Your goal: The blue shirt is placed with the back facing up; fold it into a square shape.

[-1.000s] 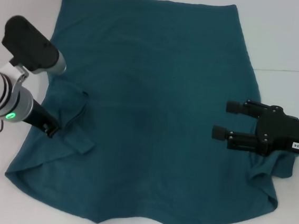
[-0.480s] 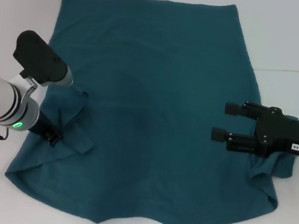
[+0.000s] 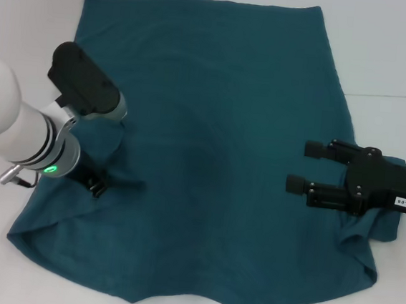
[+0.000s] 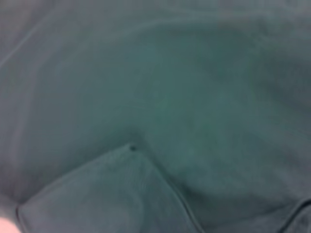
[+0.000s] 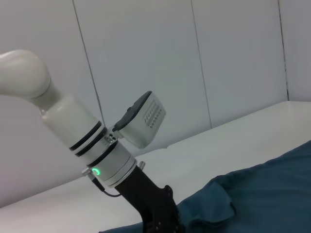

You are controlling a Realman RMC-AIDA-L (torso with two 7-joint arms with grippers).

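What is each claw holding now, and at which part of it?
The left claw pinches the blue shirt at its left sleeve. The right claw is open above the shirt, holding nothing.

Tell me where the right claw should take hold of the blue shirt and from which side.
Grip the right sleeve of the blue shirt, the bunched flap at its right edge beneath the right claw. Come down from above at the outer right side: there the loose edge lifts in a fold, probably giving the fingers purchase, while the middle lies flat. The left claw works the opposite sleeve.
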